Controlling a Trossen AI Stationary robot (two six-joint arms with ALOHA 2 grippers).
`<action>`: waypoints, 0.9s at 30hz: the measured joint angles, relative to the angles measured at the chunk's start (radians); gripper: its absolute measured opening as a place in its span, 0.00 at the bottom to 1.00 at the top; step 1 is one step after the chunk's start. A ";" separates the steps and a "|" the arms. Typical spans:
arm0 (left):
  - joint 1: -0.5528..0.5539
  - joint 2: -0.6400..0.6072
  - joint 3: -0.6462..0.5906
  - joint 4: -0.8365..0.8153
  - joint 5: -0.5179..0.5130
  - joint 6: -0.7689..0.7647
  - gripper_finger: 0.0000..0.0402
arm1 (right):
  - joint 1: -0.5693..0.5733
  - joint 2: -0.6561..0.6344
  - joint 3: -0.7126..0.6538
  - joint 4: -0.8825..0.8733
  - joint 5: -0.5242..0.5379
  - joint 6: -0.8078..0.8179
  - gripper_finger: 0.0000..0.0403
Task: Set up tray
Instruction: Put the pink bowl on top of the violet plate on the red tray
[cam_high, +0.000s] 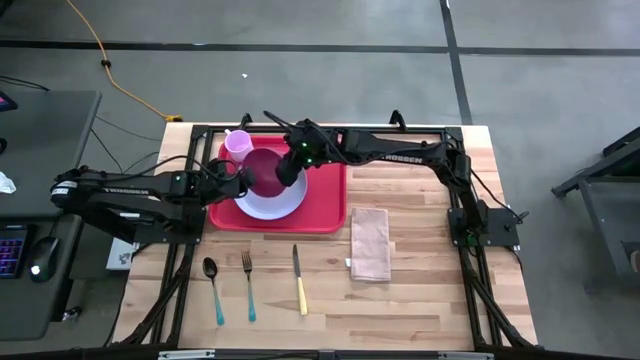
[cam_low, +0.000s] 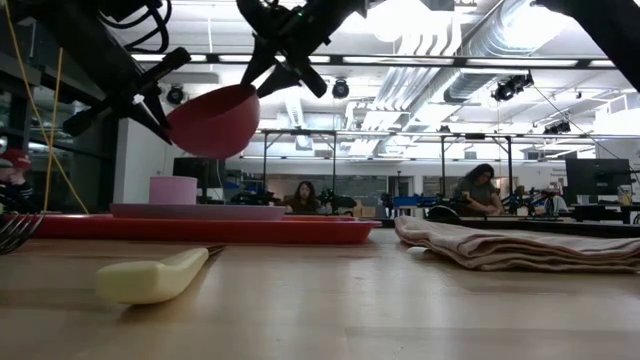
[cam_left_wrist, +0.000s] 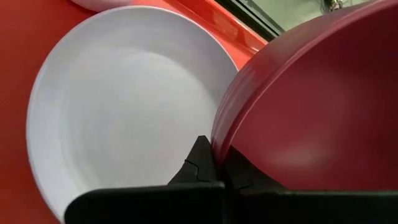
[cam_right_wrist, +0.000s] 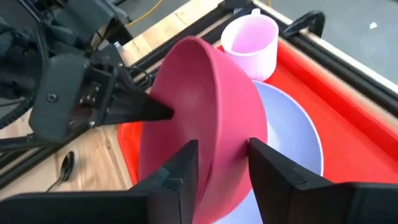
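Above the red tray (cam_high: 325, 205) at the far middle of the tabletop (cam_high: 420, 290), a dark pink bowl (cam_low: 213, 120) hangs in mid-air between two arms. The left pincer (cam_left_wrist: 214, 163) is clenched on the bowl's rim, while the right pincer (cam_right_wrist: 222, 163) straddles the opposite rim with its fingers parted and standing clear of the wall, so the left arm alone appears to carry the weight. Directly beneath both pincers lies a lavender plate (cam_high: 272, 203), and the bowl is probably held there to be lowered onto it; just beyond them a pink cup (cam_high: 238, 144) stands in the tray's corner. The right wrist view alone shows the gap between the right fingers and the bowl, and the left wrist view alone shows the pinch on the rim. Only the low view reveals that the bowl hangs well clear of the plate, tilted. From above, a spoon (cam_high: 211, 287), fork (cam_high: 248, 285), knife (cam_high: 299, 280) and folded napkin (cam_high: 371, 243) wait on the tabletop on the near side of the pincers, outside the tray.
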 joint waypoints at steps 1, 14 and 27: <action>0.000 -0.004 0.000 -0.002 -0.001 0.000 0.03 | -0.004 0.000 0.000 -0.003 -0.009 0.000 0.29; 0.000 -0.029 0.002 -0.050 -0.015 -0.024 0.03 | -0.039 -0.001 0.000 -0.067 -0.105 0.002 0.35; 0.001 -0.058 0.002 -0.141 0.027 -0.086 0.03 | -0.059 -0.051 -0.001 -0.114 -0.105 -0.023 0.34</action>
